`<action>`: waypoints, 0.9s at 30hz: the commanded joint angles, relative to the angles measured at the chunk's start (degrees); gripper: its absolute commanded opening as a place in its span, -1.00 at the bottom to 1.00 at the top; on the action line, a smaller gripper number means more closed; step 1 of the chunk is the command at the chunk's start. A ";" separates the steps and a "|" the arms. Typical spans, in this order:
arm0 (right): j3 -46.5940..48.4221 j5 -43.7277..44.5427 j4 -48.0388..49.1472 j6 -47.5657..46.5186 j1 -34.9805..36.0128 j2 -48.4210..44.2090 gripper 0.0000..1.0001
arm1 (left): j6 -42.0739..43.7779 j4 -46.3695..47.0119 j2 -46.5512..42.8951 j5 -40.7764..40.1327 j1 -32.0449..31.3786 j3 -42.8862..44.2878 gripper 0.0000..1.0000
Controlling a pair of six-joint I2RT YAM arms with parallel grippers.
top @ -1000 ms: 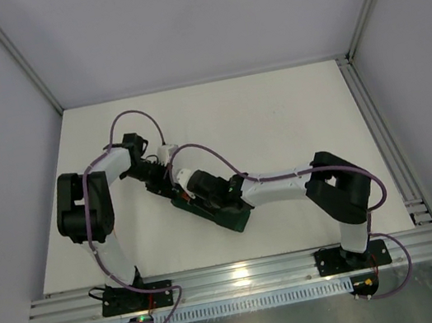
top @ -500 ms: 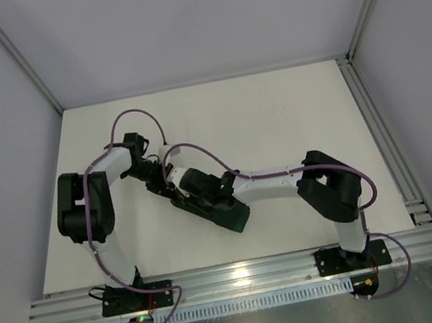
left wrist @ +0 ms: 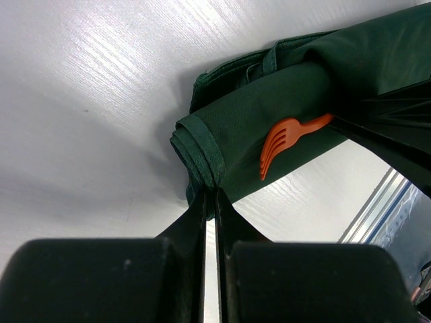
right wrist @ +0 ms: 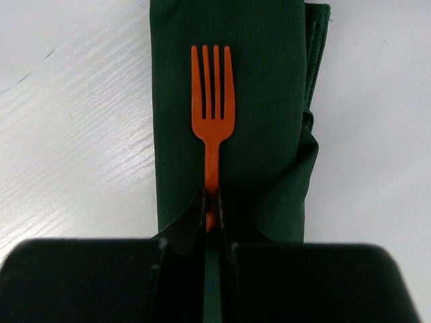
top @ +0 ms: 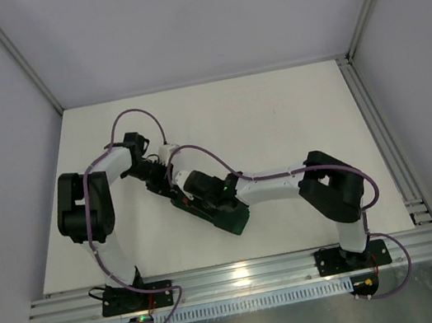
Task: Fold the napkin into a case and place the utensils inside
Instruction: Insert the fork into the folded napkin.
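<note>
Fork (right wrist: pixel 211 114) in right tool (right wrist: pixel 211 196) — on folded napkin (right wrist: pixel 262 101) — left tool (left wrist: pixel 210 196) on hem

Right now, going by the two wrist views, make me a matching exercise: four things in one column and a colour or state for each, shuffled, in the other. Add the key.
Column one:
1. fork
2. napkin
3. left gripper
4. right gripper

Column two:
a. dark green, folded into a narrow strip
b. shut on the fork's handle
c. orange, lying tines-out on the cloth
d. pinching the cloth's folded end

Pairs: 1-c, 2-a, 3-d, 4-b
</note>
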 commanded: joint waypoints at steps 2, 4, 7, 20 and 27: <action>-0.59 -1.51 -0.68 1.58 0.36 -1.99 -0.90 | 0.05 0.37 -1.46 -0.20 -0.06 1.51 -1.00; -0.16 -0.90 -1.03 1.75 0.36 -1.99 -0.60 | -0.21 0.55 -1.73 -0.46 0.03 1.60 -1.00; 0.55 -0.54 -1.64 1.84 0.45 -2.86 -0.24 | -0.91 1.08 -2.34 -1.25 0.03 1.78 -0.70; 8.71 12.89 -3.31 3.95 0.01 -13.59 0.44 | -1.79 -0.76 -8.84 -4.51 0.20 5.29 0.97; 18.64 16.33 -6.91 9.39 -2.45 -10.78 0.55 | -2.93 -6.12 -15.34 -10.13 2.66 7.23 0.98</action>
